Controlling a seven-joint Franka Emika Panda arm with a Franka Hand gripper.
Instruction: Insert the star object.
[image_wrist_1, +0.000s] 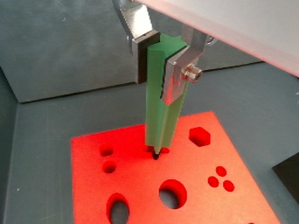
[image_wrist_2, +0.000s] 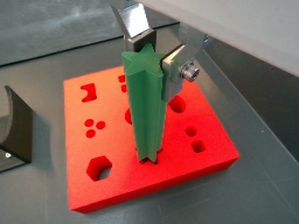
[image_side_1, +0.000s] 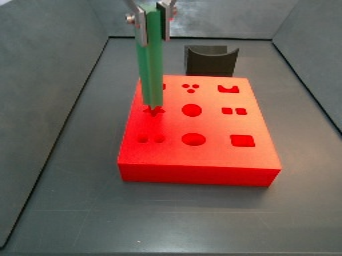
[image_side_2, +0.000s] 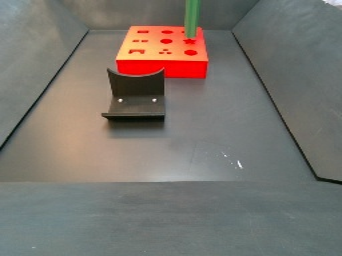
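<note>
Over the red foam block w/ shaped holes (image_side_1: 198, 135), we see the hand (image_wrist_1: 163, 54) clamped on the long, slender, bright green plastic star rod (image_wrist_2: 145, 109), gripping it near its upper end. Flat silver fingers (image_wrist_2: 136, 22) w/ dark pads press the rod from both sides in both wrist views. Rod stands upright, approx. vertical. Its lower tip sits at a small hole near one edge of the block: in a wrist view (image_wrist_1: 156, 150) the tip meets the hole mouth, and we can't tell how deep it goes. In a side view the rod (image_side_1: 151, 62) comes down at the block's left part, next to a cluster of small round holes. Other holes (round, square, hexagonal, oval) stay open across the top face. Block rests flat on the dark grey desk (image_side_2: 201, 150). Dark grey curved piece (image_side_2: 135, 95) lies on the desk, behind the block in that side view; it shows in front of the block (image_side_1: 210, 58) from the opposite camera. Only the rod's lower part (image_side_2: 191, 16) shows there; the hand is out of frame.
</note>
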